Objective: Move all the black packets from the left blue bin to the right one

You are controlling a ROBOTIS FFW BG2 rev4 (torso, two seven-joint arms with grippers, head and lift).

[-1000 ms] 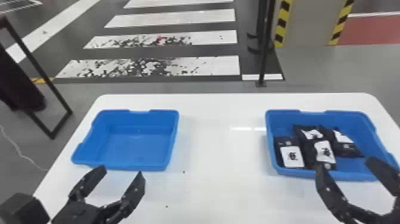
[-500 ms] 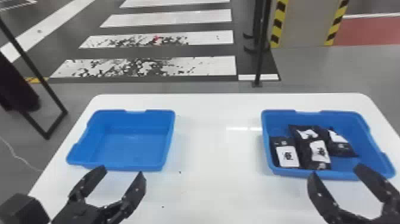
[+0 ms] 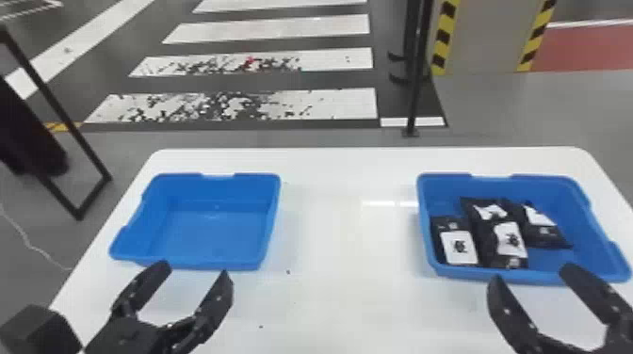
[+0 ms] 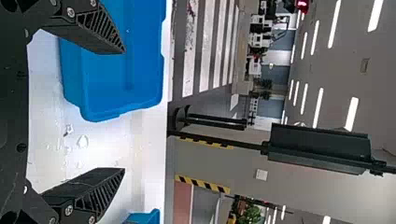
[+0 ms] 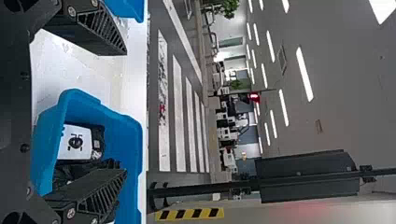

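Your black packets (image 3: 485,237) lay in the right blue bin (image 3: 541,186)

They were bunched together, white labels showing. Your left end effector (image 3: 194,270) was wide open and empty near the left blue bin's (image 3: 212,230) near rim; your right end effector (image 3: 532,274), also wide open, gripped nothing by the right blue bin's near rim. Both bins sat on the tabletop (image 3: 329,235).

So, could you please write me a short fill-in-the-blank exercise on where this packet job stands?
1. With nothing inside it, the left blue bin is ____.
2. The black packets lie in the blue bin on the robot's ____ side.
3. Black marks show on the packets' ____ labels.
4. The left gripper and the right gripper are both ____, not shut.

Missing words: empty; right; white; open.
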